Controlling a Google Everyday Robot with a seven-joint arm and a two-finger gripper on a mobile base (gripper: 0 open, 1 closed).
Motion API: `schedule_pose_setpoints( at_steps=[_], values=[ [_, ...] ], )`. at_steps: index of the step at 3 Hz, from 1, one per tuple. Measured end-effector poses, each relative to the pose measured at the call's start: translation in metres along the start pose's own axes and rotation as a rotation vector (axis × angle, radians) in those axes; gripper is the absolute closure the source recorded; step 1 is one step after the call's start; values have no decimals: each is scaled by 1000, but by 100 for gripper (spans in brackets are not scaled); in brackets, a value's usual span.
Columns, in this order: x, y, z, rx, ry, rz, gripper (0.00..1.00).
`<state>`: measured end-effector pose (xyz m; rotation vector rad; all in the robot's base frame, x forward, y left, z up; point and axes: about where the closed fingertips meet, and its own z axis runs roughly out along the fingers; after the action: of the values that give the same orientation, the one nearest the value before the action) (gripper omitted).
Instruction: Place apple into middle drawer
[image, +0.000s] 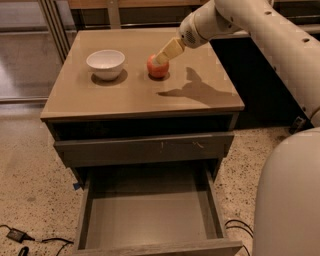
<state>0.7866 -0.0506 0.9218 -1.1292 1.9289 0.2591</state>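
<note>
**Hanging at the apple — gripper over the far part of the cabinet top**

The gripper (164, 56) slants down from the right, its tip against the upper right of the apple (156, 70). The apple rests on the cabinet top (200, 102), just right of a white bowl (105, 63). The gripper is spread wide open. Nearer and lower, the middle drawer (150, 225) stands pulled out, below a closed, scratched drawer front (145, 148).

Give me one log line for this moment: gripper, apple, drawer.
gripper: at top of apple | apple: on cabinet top, beside white bowl | middle drawer: open, empty
</note>
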Motion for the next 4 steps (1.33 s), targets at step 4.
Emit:
schedule_pose_setpoints(
  at_steps=[4],
  values=[
    [34,21,64,-45,78,148,0]
  ],
)
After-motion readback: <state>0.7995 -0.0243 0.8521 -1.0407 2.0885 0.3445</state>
